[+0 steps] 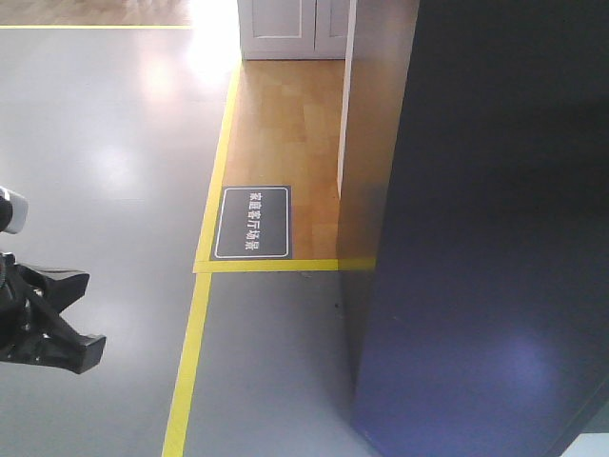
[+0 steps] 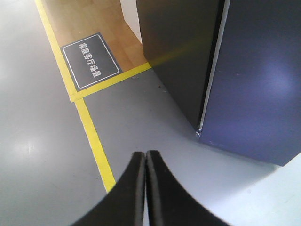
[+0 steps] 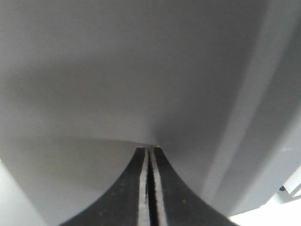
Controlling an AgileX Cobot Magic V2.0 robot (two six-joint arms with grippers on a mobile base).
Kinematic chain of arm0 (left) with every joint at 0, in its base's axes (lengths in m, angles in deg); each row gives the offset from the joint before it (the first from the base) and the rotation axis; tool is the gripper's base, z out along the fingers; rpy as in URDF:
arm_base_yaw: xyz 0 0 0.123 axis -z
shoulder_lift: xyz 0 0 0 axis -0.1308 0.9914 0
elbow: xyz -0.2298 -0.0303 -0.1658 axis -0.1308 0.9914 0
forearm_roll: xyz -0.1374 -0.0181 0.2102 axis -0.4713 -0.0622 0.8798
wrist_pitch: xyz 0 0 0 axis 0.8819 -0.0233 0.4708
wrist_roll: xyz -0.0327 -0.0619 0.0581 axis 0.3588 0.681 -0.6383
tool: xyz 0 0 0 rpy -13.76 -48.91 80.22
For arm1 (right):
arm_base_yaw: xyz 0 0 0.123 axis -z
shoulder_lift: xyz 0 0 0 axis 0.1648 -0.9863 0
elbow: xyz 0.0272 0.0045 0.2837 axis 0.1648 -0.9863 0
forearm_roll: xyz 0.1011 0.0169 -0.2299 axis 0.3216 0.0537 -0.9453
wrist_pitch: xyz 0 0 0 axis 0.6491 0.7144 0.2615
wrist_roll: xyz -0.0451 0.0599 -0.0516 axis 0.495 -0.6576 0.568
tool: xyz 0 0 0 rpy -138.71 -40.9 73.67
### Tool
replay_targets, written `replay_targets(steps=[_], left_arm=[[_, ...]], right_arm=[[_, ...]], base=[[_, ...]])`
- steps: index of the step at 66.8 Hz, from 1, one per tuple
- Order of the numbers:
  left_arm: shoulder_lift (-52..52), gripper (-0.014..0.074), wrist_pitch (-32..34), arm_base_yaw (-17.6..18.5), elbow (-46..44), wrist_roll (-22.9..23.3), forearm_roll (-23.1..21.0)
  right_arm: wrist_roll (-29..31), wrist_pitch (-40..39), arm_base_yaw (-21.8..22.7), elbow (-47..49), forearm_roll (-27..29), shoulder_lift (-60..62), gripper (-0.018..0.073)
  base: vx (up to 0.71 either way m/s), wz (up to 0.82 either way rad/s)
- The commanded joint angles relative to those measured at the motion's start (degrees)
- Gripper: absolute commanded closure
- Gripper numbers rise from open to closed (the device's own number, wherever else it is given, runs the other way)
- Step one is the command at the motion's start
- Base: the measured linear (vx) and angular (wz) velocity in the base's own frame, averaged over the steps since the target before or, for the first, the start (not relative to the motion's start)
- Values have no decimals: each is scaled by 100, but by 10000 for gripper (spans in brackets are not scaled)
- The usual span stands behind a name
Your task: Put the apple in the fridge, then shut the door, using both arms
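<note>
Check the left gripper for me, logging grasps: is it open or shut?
Shut. The left gripper shows both black fingers pressed together, holding nothing.

The left gripper (image 2: 145,157) has two smooth, matte black fingers that curve outward toward the base and narrow to thin tips. The right gripper (image 3: 149,153) has the same black curved fingers, each lined along its inner edge with a pale grey pad strip (image 3: 143,188). From the front view the left arm (image 1: 38,319) shows angular black parts and a pale grey rounded piece above them.
</note>
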Motion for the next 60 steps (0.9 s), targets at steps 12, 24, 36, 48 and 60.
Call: replay_targets(steps=[12,24,36,48,60], left_arm=[[-83,603,323,-4,-132,56,81],[-83,603,323,-4,-132,56,81],[-83,603,323,-4,-132,56,81],[-83,603,323,-4,-132,56,81],[-83,603,323,-4,-132,56,81]], right_arm=[[52,-921,48,887,-144,-725,562],[52,-981,48,1410,-149,-1279,562],[98,-965,48,1926,-151,-1855,562],[402,-925,48,2426,-155,-2407,562],[462,-842,48,2930,-150,-2880,562]], base=[[0,0],[0,0],[0,0],[0,0],[0,0]])
